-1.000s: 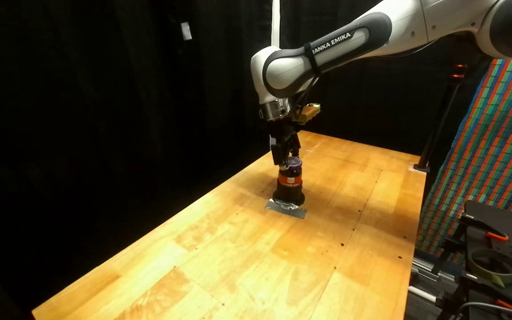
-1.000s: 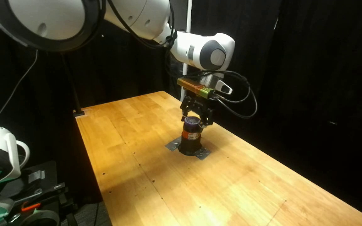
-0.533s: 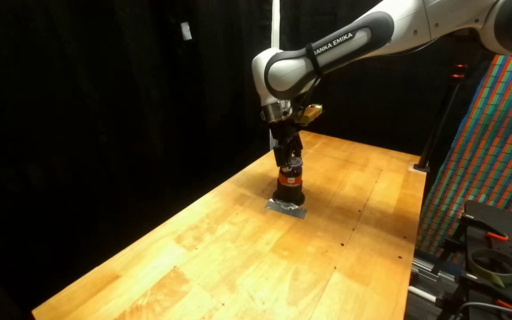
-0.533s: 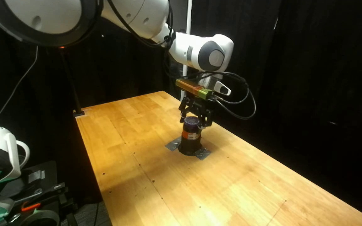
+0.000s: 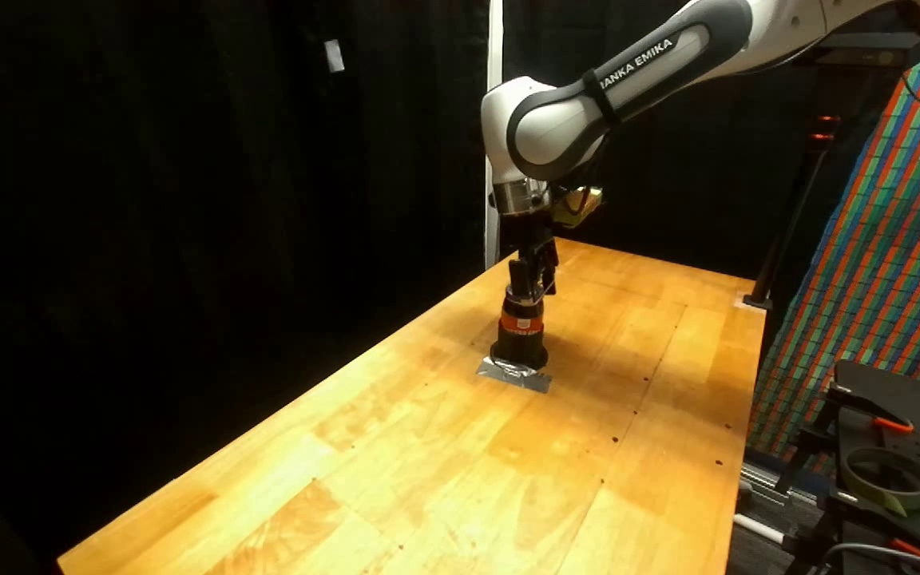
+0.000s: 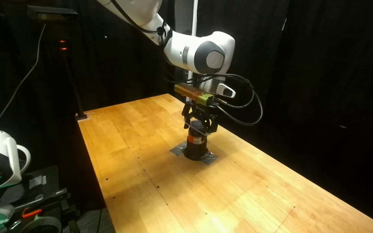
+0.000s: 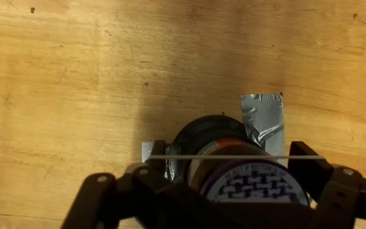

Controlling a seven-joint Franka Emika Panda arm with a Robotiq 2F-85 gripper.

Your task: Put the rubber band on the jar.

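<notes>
The jar (image 5: 522,323) stands upright in a black holder (image 5: 519,348) on the table in both exterior views. It has an orange label and a purple-rimmed patterned lid (image 7: 256,183), partly hidden by the gripper in the wrist view. My gripper (image 7: 229,152) is open, pointing down, one finger on each side of the jar's top; it also shows in an exterior view (image 6: 198,128). The pale rubber band (image 7: 218,157) is stretched between the fingers, with one strand crossing the jar's near side below the lid (image 6: 195,129). I cannot tell where its far strand lies.
Silvery-grey tape (image 7: 264,121) fixes the holder to the wooden table (image 5: 444,479). Cables (image 6: 254,97) loop beside the wrist. A black post (image 5: 795,208) stands at the table's corner. A side bench with a tape roll (image 5: 887,477) is beyond the table's edge.
The gripper has moved sideways across the jar's top, right in an exterior view, left and slightly down in the opposite view. The band's strand now crosses the jar's front. The jar has not moved.
</notes>
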